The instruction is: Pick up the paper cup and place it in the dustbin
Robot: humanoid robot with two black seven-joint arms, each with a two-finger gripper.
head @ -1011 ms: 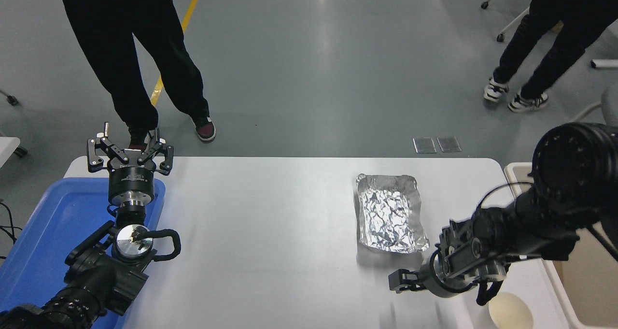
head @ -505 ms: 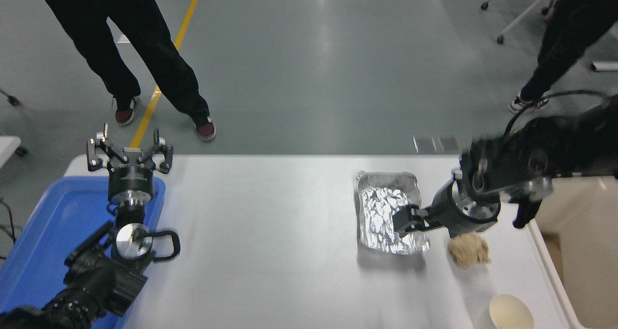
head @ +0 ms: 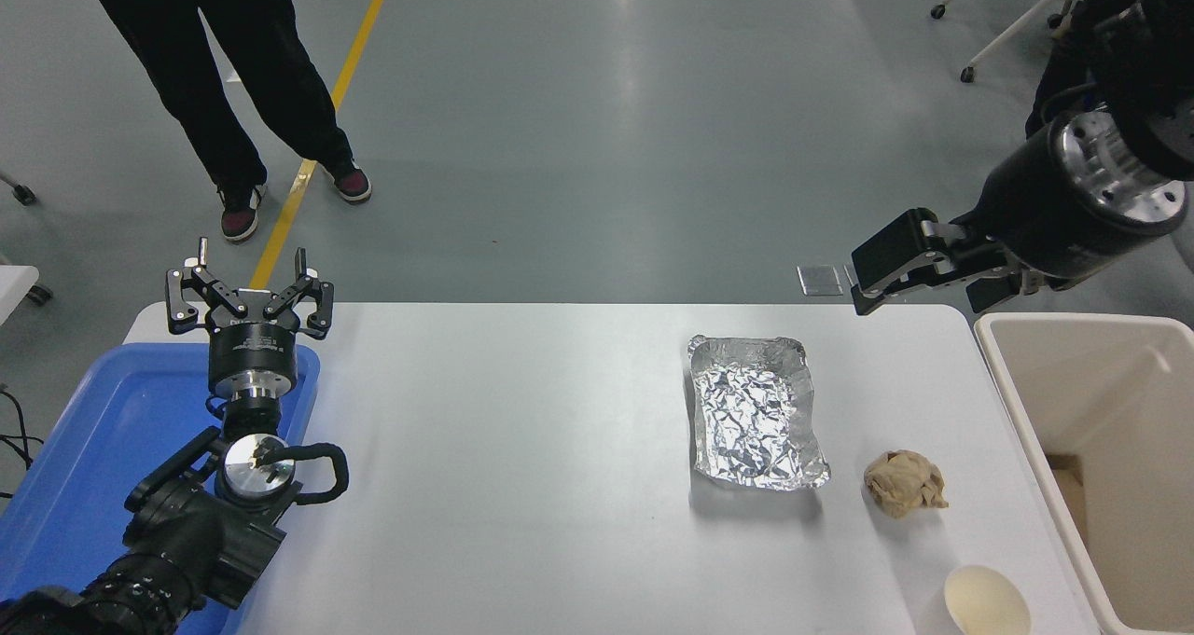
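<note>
On the white table (head: 522, 486) sit a foil tray (head: 757, 411), a paper ball (head: 904, 484) and, at the near right edge, the cup (head: 987, 601), upright beside the bin (head: 1101, 467); the right gripper (head: 881, 267) hangs high past the far edge, its jaws apart, and the left gripper (head: 249, 292) is parked over the blue tray (head: 84, 448), jaws apart

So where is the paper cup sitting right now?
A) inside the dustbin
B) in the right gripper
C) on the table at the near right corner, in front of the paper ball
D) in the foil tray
C: the paper cup stands on the table near its front right corner, nearer the camera than the paper ball, outside the dustbin, while the right gripper hangs high, far from it.
</note>
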